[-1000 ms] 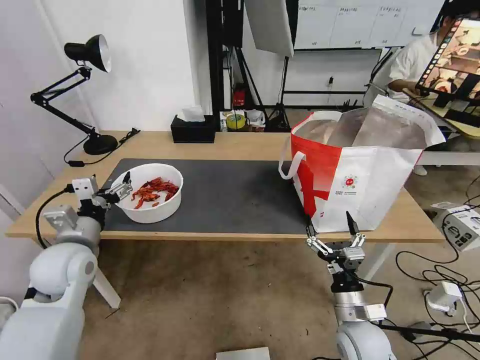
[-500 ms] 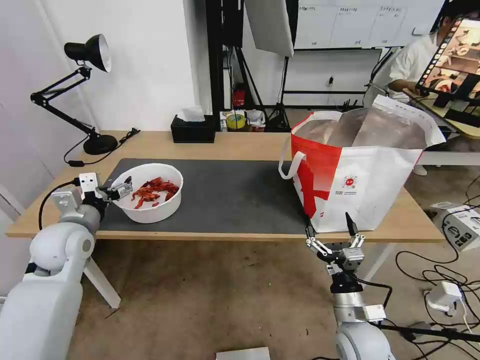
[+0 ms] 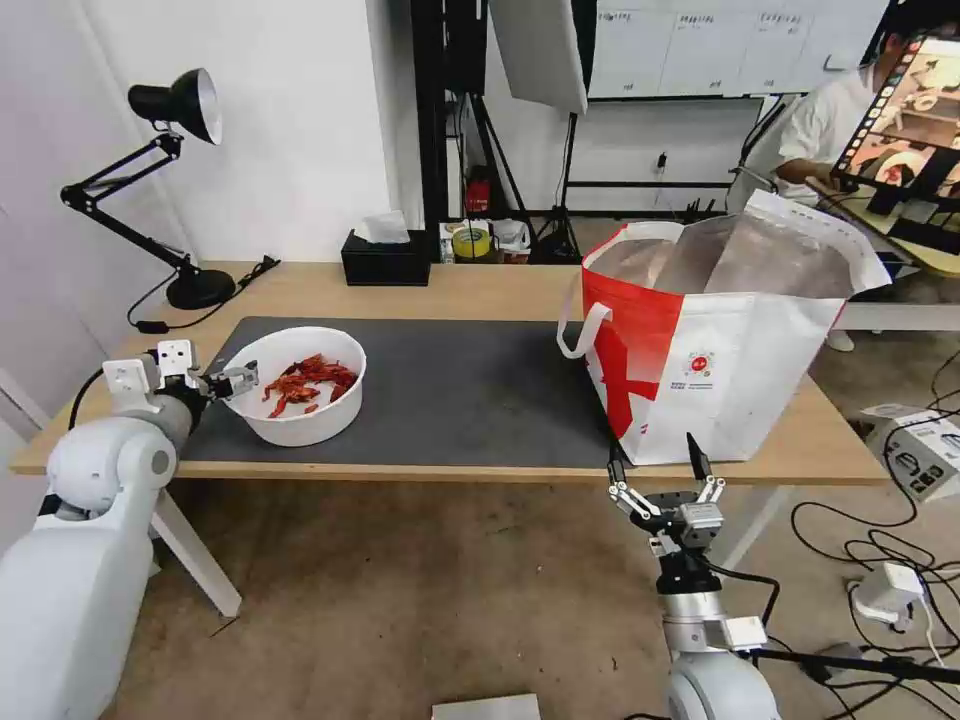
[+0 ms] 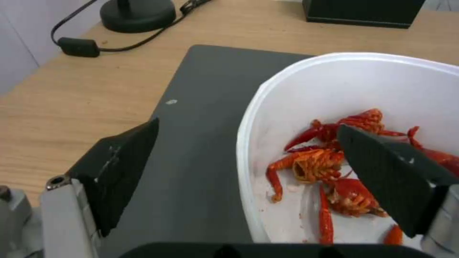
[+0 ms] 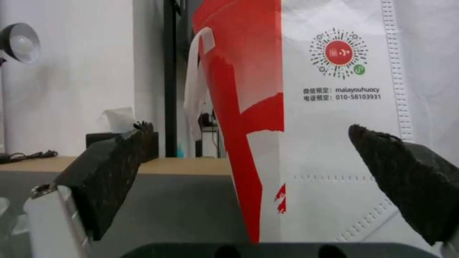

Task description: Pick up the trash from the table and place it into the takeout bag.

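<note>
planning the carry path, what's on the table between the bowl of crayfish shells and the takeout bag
In the head view, just bare dark grey mat lies between the bowl and the takeout bag.

Light-wood surface (image 3: pixel 450 290) on white legs, mid-frame. Dark grey mat (image 3: pixel 460 390) centre. On mat: white bowl (image 3: pixel 300 385), crayfish shells, left; takeout bag (image 3: pixel 715 350) right. Rear: black tissue box (image 3: pixel 385 262) centre; desk lamp (image 3: pixel 185 285) upper left.

light: bright, even | shadows: soft | head view: edges bowed | wrist views: slightly soft
</note>
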Tool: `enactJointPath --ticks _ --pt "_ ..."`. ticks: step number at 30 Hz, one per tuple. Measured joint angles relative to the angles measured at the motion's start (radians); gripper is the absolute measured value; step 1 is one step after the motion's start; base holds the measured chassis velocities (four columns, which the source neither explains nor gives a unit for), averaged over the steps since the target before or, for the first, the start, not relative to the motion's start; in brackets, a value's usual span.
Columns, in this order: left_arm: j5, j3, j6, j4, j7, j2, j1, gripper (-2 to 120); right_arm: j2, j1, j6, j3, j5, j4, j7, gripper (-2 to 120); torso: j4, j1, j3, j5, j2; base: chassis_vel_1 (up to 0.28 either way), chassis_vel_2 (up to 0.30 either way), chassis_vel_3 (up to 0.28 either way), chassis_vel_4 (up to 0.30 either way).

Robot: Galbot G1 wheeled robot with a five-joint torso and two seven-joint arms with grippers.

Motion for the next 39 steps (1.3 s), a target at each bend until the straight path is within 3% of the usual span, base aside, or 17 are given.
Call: enactJointPath --ticks 27,39 --pt "-0.023 0.070 -0.004 0.084 -0.016 0.033 -0.051 99 0.011 0.006 0.005 0.006 0.001 -0.015 0.007 100 0.0000 0.000 0.000 0.0000 0.000 0.000 0.000 0.000 0.000" --pt "-0.023 0.075 -0.006 0.097 -0.019 0.046 -0.043 56 0.015 0.012 0.006 0.001 0.002 -0.018 0.025 100 0.0000 0.000 0.000 -0.0001 0.000 0.000 0.000 0.000 0.000"
